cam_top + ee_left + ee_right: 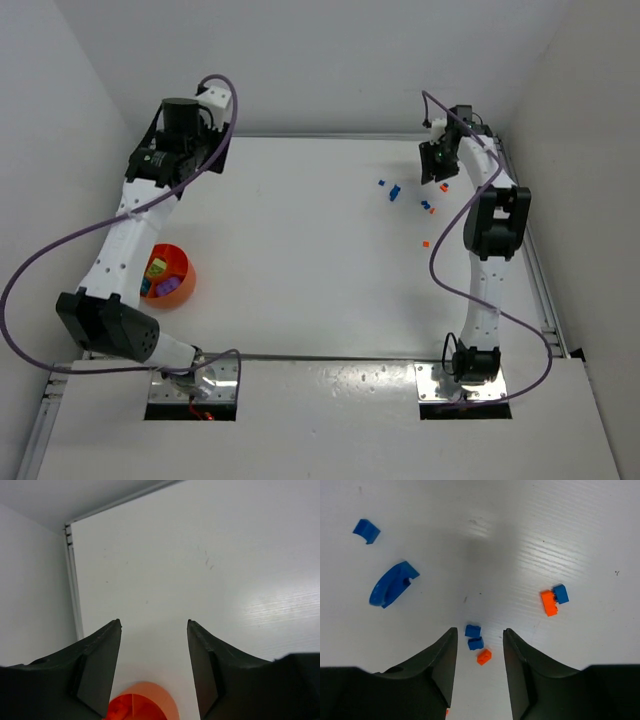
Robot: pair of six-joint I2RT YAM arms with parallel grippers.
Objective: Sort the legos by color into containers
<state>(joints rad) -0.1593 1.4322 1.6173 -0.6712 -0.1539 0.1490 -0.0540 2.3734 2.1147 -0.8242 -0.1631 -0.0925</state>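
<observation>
Right gripper: fingers apart, holding nothing. Two small blue bricks lie on the table in the gap, touching neither finger, with one orange brick just at their 6 o'clock. An orange-and-blue pair, touching each other, sits at 2 o'clock. A curved blue piece is at 10, and a small blue clip further out at 10. I count five blue and three orange there. The top view shows these loose legos only as specks at the table's 2 o'clock. Left gripper: fingers wide apart, empty, orange bowl at 6 o'clock under the tips. Only the top view shows the bowl's contents, yellow and purple bits, too small for me to count. One bowl, at the table's 8 o'clock.
</observation>
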